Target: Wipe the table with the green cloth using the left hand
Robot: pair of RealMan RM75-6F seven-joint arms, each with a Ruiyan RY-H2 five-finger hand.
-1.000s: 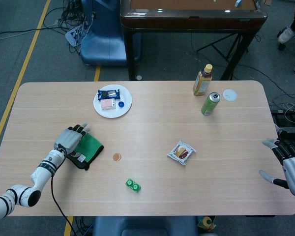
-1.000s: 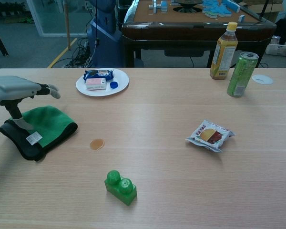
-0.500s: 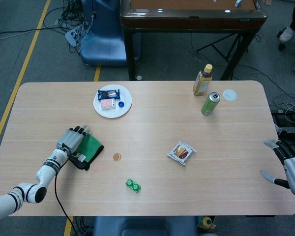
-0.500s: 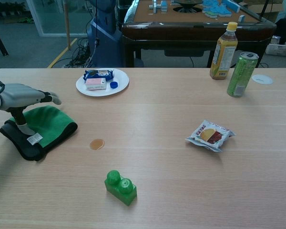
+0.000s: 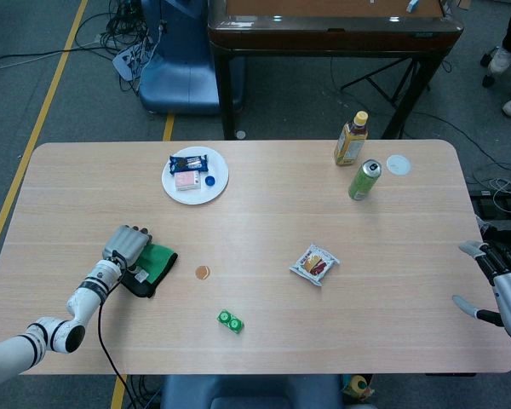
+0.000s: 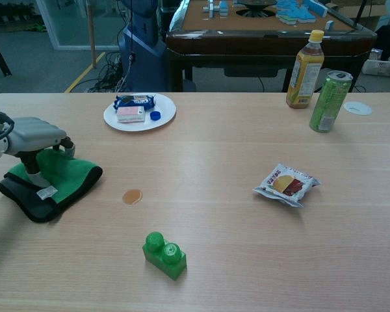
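My left hand [image 6: 31,138] presses down on the folded green cloth with black edging [image 6: 58,179] near the table's left edge — fingers curled onto the fabric. A small brown stain [image 6: 132,196] sits just beside it. My right hand [image 5: 502,281] hovers at the far right edge — fingers spread, holding nothing.

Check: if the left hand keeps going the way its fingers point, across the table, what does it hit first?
The left hand already rests on the green cloth. Beyond that, likely the white plate, though the exact heading is hard to judge.

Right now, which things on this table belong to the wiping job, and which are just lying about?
Job: green cloth, left hand resting on it, brown spot, table.

Lying about: plate of snacks, green brick, snack packet, bottle, can, right hand.
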